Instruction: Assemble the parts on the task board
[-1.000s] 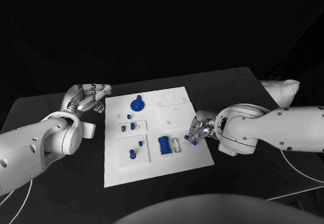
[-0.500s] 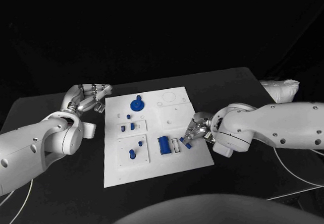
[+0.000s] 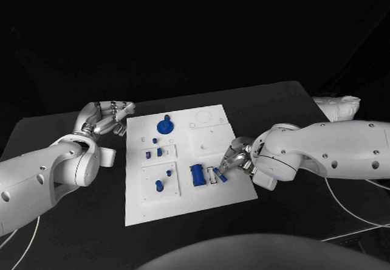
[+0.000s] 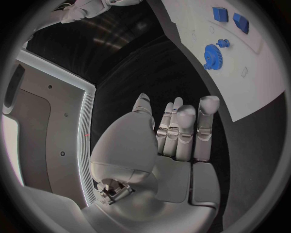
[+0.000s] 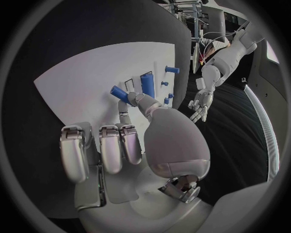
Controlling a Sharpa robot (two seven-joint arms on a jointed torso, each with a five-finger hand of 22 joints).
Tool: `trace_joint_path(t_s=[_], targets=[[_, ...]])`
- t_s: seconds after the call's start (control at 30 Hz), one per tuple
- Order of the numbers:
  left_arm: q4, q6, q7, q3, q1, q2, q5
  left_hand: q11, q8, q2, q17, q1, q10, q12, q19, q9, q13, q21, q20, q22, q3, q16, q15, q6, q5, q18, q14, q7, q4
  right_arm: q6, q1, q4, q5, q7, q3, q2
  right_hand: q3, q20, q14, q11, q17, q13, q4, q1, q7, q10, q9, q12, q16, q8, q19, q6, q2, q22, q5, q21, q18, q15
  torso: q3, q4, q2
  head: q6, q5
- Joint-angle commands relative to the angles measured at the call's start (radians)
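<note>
Pinch grip: right hand (image 3: 238, 159) holds a small blue peg (image 3: 220, 177) tilted over the task board (image 3: 190, 202) at 4 o'clock, likely to seat it beside the blue block (image 3: 197, 174); left hand (image 3: 106, 118) idle, holding nothing, fingers extended, off the board's 10 o'clock corner.

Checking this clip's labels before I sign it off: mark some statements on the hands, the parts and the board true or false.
1. The right hand pinches a small blue part over the task board. True.
2. The left hand holds the blue gear. False: it holds nothing and sits off the board's far left corner.
3. The gear lies on the board's far half. True.
4. The board lies on a white table. False: the table is black.
</note>
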State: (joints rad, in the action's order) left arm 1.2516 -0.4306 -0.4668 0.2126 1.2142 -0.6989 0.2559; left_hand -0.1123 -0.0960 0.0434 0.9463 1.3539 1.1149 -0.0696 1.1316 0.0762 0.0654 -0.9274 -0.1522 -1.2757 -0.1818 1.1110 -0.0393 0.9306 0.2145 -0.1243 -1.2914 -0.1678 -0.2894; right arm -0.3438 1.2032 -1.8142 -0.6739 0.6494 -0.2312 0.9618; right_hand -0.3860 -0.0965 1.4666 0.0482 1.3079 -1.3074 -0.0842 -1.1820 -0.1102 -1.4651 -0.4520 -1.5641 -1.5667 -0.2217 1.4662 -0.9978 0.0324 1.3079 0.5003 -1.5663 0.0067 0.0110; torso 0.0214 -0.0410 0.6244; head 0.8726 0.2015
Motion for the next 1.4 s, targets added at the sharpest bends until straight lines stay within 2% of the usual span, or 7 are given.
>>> trace_joint_path(t_s=[0.03,0.57,0.77,1.4], targets=[[0.002,0.015,-0.007,-0.001,0.001,0.002,0.000,0.003,-0.005,0.009,-0.001,-0.002,0.003,-0.003,-0.002,0.000,0.001,-0.002,0.002,-0.001,-0.005,0.000,0.000,-0.002,0.005,-0.012,0.004,0.000,-0.002,-0.001,-0.001,0.004,0.031,-0.014,0.000,-0.005,0.007,0.005,0.104,-0.006,0.263,-0.263,0.002,0.008,-0.001,-0.106,-0.001,-0.007,-0.004,-0.004,0.105,-0.007,0.005,0.263,-0.007,-0.004,-0.007,0.007,0.0001,0.0006,0.000,0.000,0.001],[0.003,0.015,-0.006,-0.001,0.001,0.002,0.000,0.003,-0.005,0.009,-0.001,-0.002,0.003,-0.003,-0.002,0.000,0.001,-0.002,0.002,-0.001,-0.005,0.000,0.000,-0.002,0.005,-0.012,0.004,0.000,-0.002,-0.022,-0.001,0.014,0.084,-0.023,0.000,-0.014,0.008,0.005,0.104,-0.007,0.263,-0.263,0.003,0.009,-0.001,-0.106,0.000,-0.007,-0.004,-0.003,0.105,-0.007,0.005,0.263,-0.009,-0.004,-0.007,0.007,0.0007,-0.0001,0.000,0.000,0.003],[0.003,0.015,-0.006,-0.001,0.001,0.002,0.000,0.003,-0.005,0.009,-0.001,-0.002,0.003,-0.003,-0.002,0.000,0.001,-0.002,0.002,-0.001,-0.005,0.000,0.000,-0.002,0.005,-0.012,0.004,0.000,-0.002,-0.025,-0.001,0.019,0.097,-0.023,0.000,-0.017,0.010,0.005,0.104,-0.007,0.263,-0.263,0.003,0.009,-0.001,-0.106,0.000,-0.007,-0.004,-0.002,0.105,-0.008,0.005,0.263,-0.011,-0.004,-0.007,0.007,-0.0001,0.0000,0.000,0.000,0.003],[0.001,0.015,-0.005,-0.001,0.001,0.003,0.000,0.003,-0.005,0.009,-0.001,-0.002,0.003,-0.003,-0.002,0.000,0.001,-0.002,0.002,-0.001,-0.005,0.000,0.000,-0.002,0.005,-0.012,0.004,0.000,-0.002,-0.030,-0.002,0.040,0.108,-0.010,0.000,-0.036,0.022,0.007,0.104,-0.007,0.263,-0.263,0.011,0.017,0.000,-0.106,0.007,-0.007,-0.004,0.011,0.105,-0.012,0.004,0.263,-0.036,-0.004,-0.007,0.009,0.0000,-0.0002,0.000,0.000,0.003]])
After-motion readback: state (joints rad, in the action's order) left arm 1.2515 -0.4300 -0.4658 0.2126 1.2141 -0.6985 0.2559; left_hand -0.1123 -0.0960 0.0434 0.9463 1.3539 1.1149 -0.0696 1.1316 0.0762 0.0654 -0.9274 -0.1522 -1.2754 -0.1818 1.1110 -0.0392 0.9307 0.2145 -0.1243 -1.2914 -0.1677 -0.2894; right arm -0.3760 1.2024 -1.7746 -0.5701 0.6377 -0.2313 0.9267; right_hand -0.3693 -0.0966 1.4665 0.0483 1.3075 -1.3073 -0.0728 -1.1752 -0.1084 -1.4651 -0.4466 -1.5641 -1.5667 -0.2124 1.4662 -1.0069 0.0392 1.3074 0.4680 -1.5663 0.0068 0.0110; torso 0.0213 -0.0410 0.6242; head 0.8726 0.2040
